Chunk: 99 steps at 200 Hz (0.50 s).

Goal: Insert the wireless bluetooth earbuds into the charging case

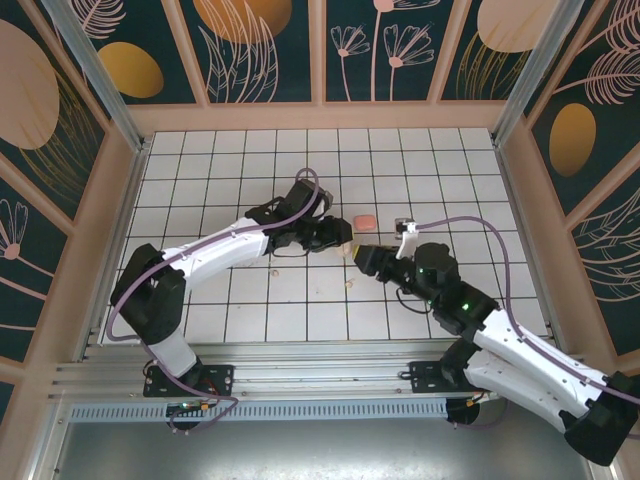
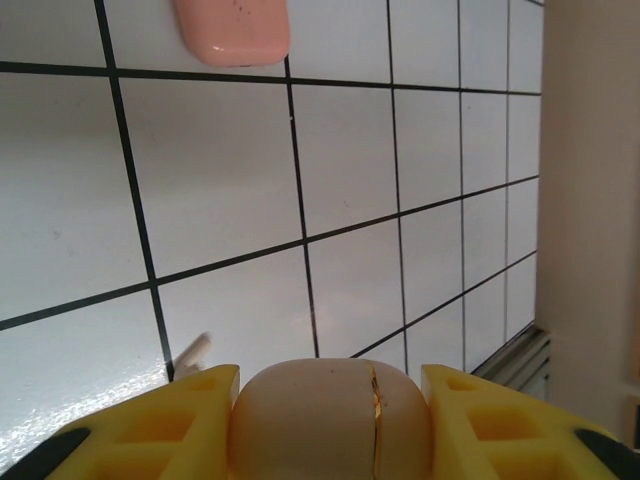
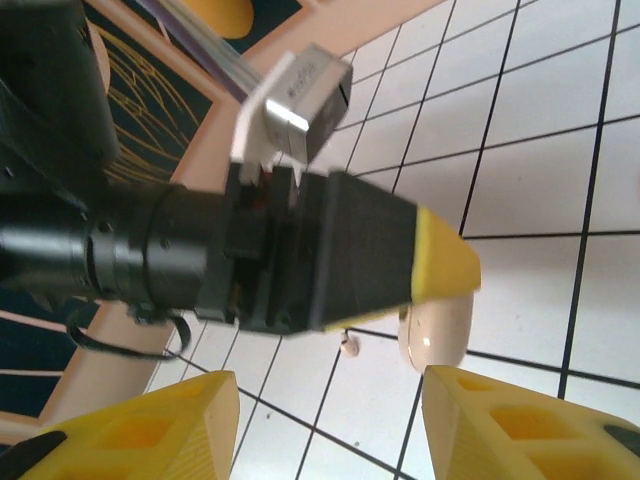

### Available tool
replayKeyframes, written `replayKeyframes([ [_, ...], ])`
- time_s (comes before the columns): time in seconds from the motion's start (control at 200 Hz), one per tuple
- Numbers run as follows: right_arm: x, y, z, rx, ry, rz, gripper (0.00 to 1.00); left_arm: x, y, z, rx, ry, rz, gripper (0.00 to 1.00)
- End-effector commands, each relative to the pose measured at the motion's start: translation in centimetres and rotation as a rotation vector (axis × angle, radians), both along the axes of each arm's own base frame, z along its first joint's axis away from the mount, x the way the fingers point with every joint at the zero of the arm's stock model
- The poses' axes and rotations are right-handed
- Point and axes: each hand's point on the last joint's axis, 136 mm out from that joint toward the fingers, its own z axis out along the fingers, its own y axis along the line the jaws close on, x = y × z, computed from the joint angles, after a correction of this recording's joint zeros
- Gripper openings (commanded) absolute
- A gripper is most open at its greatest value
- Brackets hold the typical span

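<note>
My left gripper (image 1: 343, 243) is shut on a cream charging case (image 2: 330, 415), which sits closed between its yellow fingers (image 2: 175, 425) with its seam upright. The right wrist view shows that same case (image 3: 437, 330) under the left yellow fingertip (image 3: 445, 262). My right gripper (image 3: 330, 430) stands open just in front of it, with nothing between its fingers. One tiny cream earbud (image 3: 349, 345) lies on the tiles beyond, below the left gripper. Another small earbud (image 1: 349, 283) lies on the floor near my right gripper (image 1: 362, 256). A pale stem-like bit (image 2: 192, 352) lies beside the left finger.
A salmon-pink case (image 1: 365, 221) lies closed on the tiles just behind both grippers, also seen at the top of the left wrist view as a pink case (image 2: 232, 30). A small bud-like speck (image 1: 277, 268) lies under the left forearm. Wooden walls (image 1: 520, 190) ring the white tiled floor.
</note>
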Motion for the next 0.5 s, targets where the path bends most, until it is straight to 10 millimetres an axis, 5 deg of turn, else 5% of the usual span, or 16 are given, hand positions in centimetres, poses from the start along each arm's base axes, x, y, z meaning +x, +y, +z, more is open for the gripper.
replayKeyframes([
  [0.0, 0.2, -0.2, -0.5, 0.015, -0.045, -0.028, 0.52, 0.3, -0.5, 2.0, -0.086, 0.001, 0.014, 0.25],
  [0.49, 1.8, 0.5, -0.7, 0.026, -0.088, -0.068, 0.52, 0.5, -1.5, 3.1, -0.153, 0.029, 0.013, 0.24],
])
